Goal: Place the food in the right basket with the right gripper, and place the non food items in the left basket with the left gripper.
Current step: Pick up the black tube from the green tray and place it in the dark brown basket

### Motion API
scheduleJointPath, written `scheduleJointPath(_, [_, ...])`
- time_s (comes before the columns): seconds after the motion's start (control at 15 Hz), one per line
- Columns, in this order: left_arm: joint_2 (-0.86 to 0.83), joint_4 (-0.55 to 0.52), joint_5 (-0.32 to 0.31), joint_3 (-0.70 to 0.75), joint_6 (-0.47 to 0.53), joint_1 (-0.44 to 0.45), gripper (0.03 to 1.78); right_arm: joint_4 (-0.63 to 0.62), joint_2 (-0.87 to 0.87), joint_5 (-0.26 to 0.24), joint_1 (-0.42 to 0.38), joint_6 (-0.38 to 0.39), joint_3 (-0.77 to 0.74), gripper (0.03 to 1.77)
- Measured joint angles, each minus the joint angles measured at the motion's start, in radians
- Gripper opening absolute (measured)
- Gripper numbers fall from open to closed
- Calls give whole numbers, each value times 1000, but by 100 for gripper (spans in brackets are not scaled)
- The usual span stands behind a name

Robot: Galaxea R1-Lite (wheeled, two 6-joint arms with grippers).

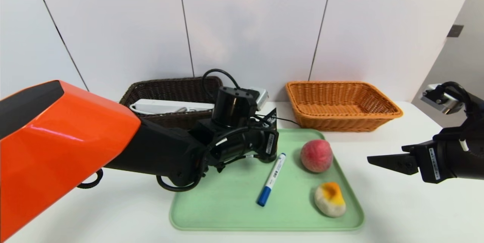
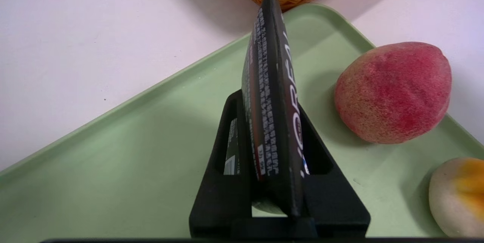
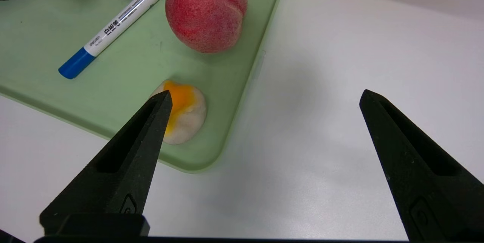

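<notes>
1. white table [image 1: 397,212] stands before a white panel wall, with a green tray [image 1: 227,212] in the middle.
2. my left gripper [image 2: 270,167] is closed on the black tube [image 2: 270,103], held on its thin edge so the flat sides meet my fingers.
3. dark left basket [image 1: 151,92] behind already holds the power strip [image 1: 170,106]; the tube belongs there.
4. marker pen [image 1: 271,180], peach [image 1: 316,155] and beige lump [image 1: 330,199] lie on the tray.
5. my right gripper [image 3: 264,103] waits wide open beside the tray; the orange right basket [image 1: 342,103] is empty, with free table around it.
</notes>
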Motion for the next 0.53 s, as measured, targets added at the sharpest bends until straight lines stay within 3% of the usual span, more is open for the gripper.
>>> scheduleJointPath(0.27, [-67, 40, 0, -1, 0, 1, 30, 1, -2, 1, 0, 1, 9, 171])
scheduleJointPath(0.53, [-162, 179, 4, -81, 12, 20, 30, 0, -7, -1, 0, 2, 23, 171])
